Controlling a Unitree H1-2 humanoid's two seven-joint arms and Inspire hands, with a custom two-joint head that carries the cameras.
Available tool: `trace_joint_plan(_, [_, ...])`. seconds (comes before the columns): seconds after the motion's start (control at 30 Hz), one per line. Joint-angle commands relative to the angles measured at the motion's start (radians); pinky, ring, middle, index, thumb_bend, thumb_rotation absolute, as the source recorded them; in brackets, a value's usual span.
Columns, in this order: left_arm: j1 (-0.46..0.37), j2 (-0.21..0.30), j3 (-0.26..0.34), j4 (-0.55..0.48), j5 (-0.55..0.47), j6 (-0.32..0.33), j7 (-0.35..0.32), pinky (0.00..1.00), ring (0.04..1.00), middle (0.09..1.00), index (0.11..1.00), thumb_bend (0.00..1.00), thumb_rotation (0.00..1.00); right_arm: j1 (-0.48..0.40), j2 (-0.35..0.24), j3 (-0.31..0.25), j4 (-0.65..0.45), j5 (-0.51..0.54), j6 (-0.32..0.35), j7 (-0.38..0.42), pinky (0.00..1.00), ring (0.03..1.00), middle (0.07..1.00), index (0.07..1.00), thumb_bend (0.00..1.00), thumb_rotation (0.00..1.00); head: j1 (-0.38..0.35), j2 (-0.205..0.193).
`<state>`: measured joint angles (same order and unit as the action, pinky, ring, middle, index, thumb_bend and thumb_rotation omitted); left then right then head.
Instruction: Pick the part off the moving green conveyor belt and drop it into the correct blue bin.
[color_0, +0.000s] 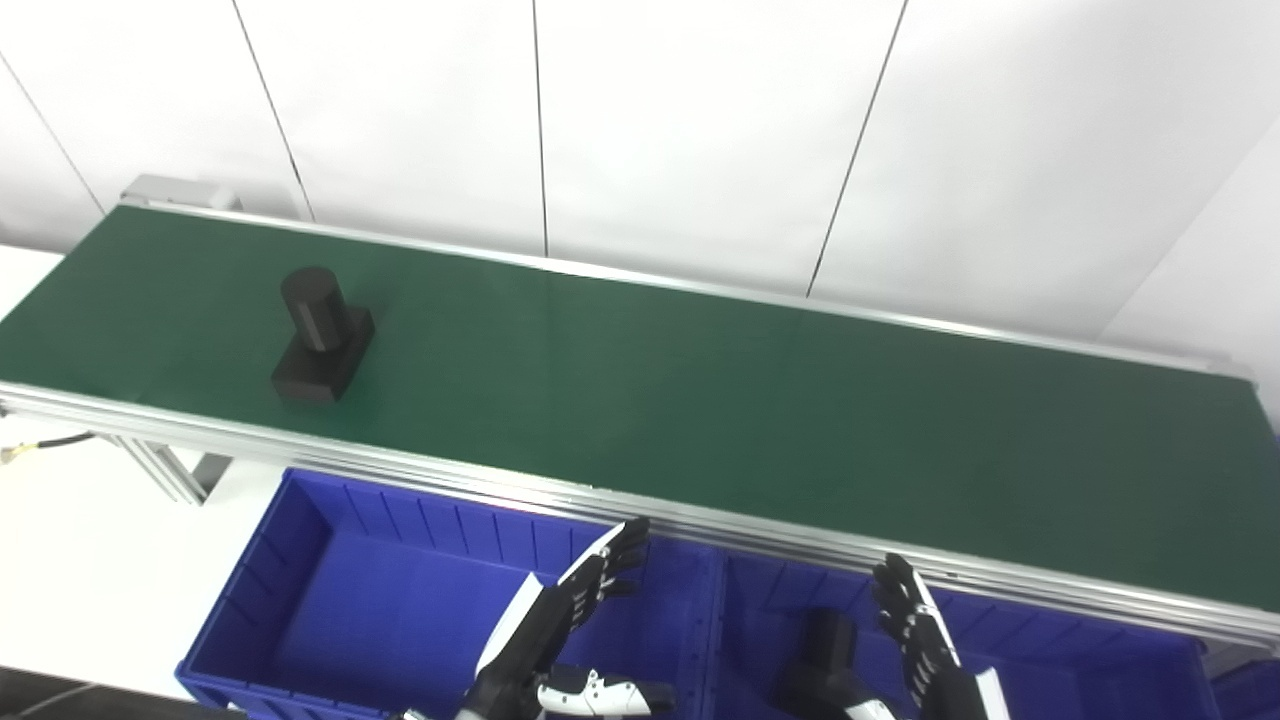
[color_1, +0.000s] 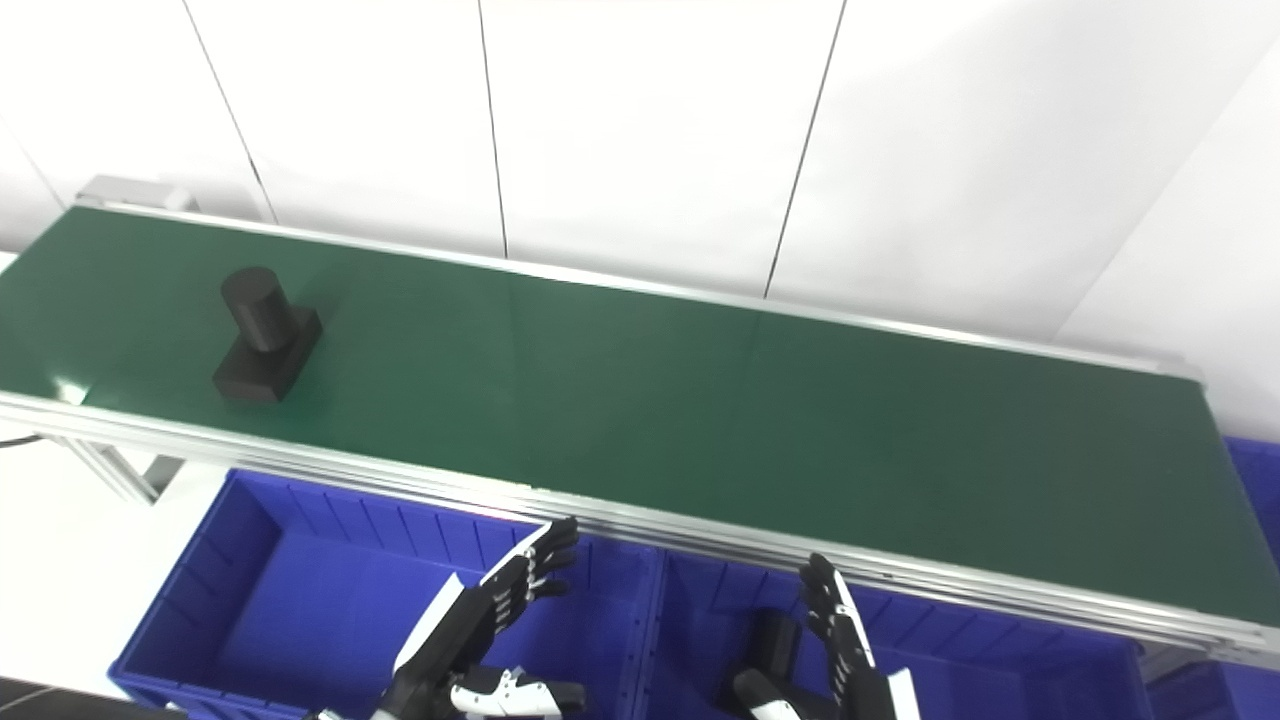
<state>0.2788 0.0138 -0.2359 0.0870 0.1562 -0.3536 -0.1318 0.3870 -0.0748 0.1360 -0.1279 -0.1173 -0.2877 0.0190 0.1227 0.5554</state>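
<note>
Both wrists cut off at the bottom edge. Dark lump in the right blue bin (color_0: 1060, 650), half hidden behind the right hand (color_0: 925, 640). Left blue bin (color_0: 300, 560) under the left hand (color_0: 560, 620). Both hands spread, holding nothing. Black part (color_0: 320, 335) way out at 10 o'clock on the green belt (color_0: 700, 400).

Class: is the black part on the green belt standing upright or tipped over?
Upright: the black part rests on its flat block base, cylinder pointing up, on the belt.

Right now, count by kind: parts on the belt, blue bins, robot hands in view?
Black part on the conveyor belt: 1
Blue bins, left bin, right bin and more at the right edge: at least 3
Hands, left hand and right hand, both open: 2
Total: at least 6
</note>
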Motion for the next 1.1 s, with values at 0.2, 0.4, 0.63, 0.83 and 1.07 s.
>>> trace_joint_plan(0.2, [-0.028,-0.018,-0.006,0.019,0.021,-0.063,0.038,0.79,0.88,0.914,0.907,0.97,0.37,-0.017,0.001,-0.022,-0.011,-0.027,-0.134,-0.022,0.92,0.918,0.937,0.955,0.7,0.59,0.002,-0.036])
trace_joint_plan(0.4, [-0.05,-0.021,-0.008,0.067,0.045,-0.108,0.075,0.77,0.858,0.893,0.889,0.97,0.38,-0.047,0.009,-0.037,-0.029,-0.036,-0.138,-0.03,0.91,0.916,0.927,0.943,0.73,0.57,0.007,-0.059])
trace_joint_plan(0.63, [-0.075,-0.022,-0.019,0.102,0.042,-0.116,0.105,0.74,0.818,0.843,0.844,0.98,0.37,-0.15,0.022,-0.044,-0.092,-0.061,-0.066,-0.024,0.87,0.879,0.901,0.931,0.8,0.58,-0.01,-0.069])
trace_joint_plan(0.83, [-0.088,-0.018,-0.026,0.123,0.041,-0.116,0.114,0.76,0.813,0.824,0.821,0.98,0.37,-0.261,0.008,-0.037,-0.127,-0.07,-0.022,0.004,0.9,0.888,0.902,0.936,0.76,0.54,-0.027,-0.072])
trace_joint_plan(1.07, [-0.104,-0.016,-0.043,0.14,0.036,-0.116,0.132,0.74,0.789,0.8,0.801,0.97,0.36,-0.351,-0.006,-0.028,-0.186,-0.139,0.117,0.042,0.81,0.874,0.892,0.924,0.79,0.57,-0.04,-0.072])
